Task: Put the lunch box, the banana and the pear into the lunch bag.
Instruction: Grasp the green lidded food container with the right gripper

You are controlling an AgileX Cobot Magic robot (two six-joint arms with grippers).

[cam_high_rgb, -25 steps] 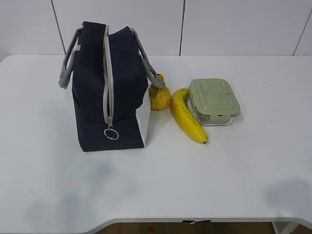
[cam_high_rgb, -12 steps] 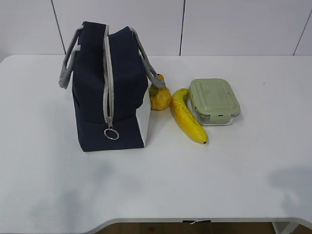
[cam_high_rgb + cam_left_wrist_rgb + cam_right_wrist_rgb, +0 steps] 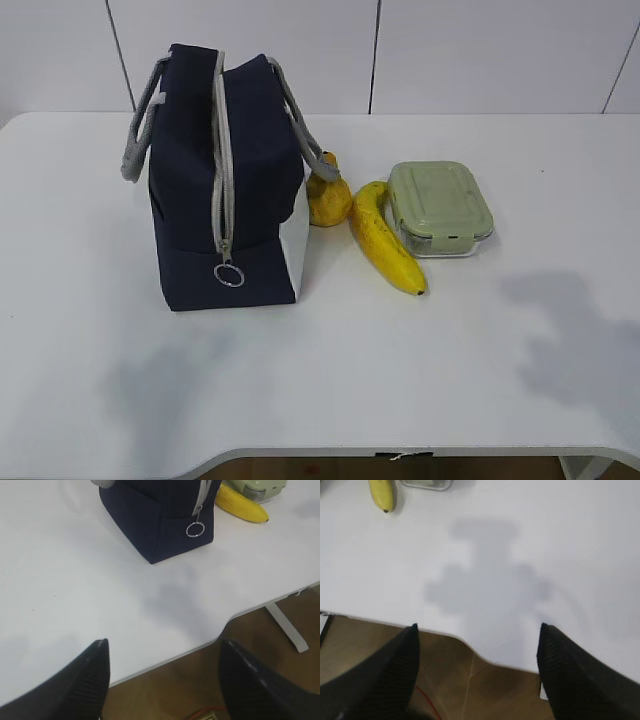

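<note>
The navy lunch bag (image 3: pixel 222 180) stands zipped on the left of the white table (image 3: pixel 320 380), its ring pull (image 3: pixel 229 276) hanging low; the left wrist view shows the lunch bag (image 3: pixel 160 515) too. Behind its right corner sits the pear (image 3: pixel 328 196). The banana (image 3: pixel 383 240) lies beside it, against the green-lidded lunch box (image 3: pixel 439 206). My left gripper (image 3: pixel 162 647) hovers open over the table's front edge, empty. My right gripper (image 3: pixel 477 630) is open and empty over the front edge, with the banana (image 3: pixel 382 494) tip far ahead. Neither gripper shows in the exterior view.
The table's front edge (image 3: pixel 165 660) has a curved cut-out, with brown floor (image 3: pixel 470 690) below and a white table leg (image 3: pixel 287 627) at the right. Arm shadows fall on the table at the front left and right.
Both arm shadows have spread further onto the table, the right one most. The bag, fruit and box have not moved.
</note>
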